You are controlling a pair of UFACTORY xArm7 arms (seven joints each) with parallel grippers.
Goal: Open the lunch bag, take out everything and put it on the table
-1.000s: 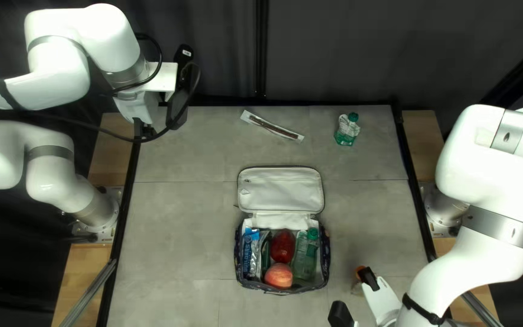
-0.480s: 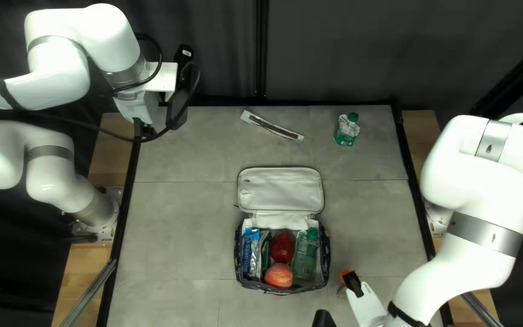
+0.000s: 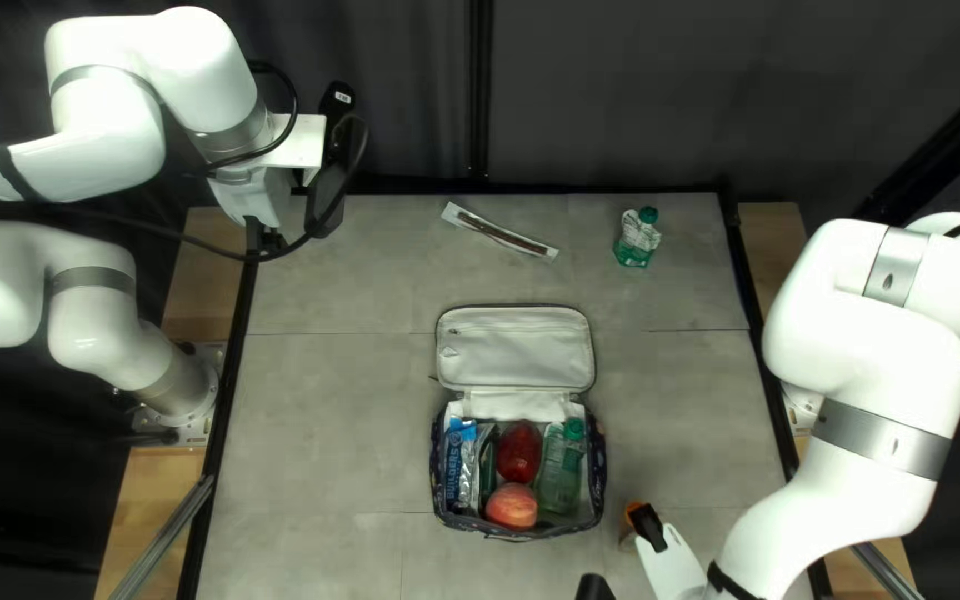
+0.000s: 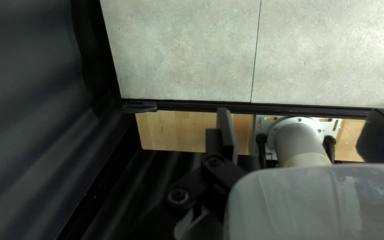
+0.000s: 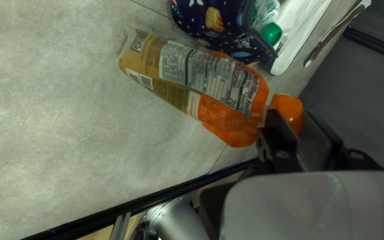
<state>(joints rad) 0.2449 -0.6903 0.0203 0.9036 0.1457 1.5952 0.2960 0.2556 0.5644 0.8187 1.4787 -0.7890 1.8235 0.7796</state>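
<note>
Grey desk [image 3: 338,417], dark curtain [image 3: 655,83] behind; bag [image 3: 516,346] open near front edge. Your right fingers [image 5: 277,140] clamp the orange pouch [image 5: 195,90]; left fingers [image 4: 227,133] wide, empty.

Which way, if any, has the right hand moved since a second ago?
Yes. The right hand, shut on the orange pouch, has shifted left in the top left view, closer to the lunch bag, which stayed put.

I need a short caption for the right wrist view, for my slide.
Right end effector grips an orange pouch by its cap, beside the open lunch bag.
</note>
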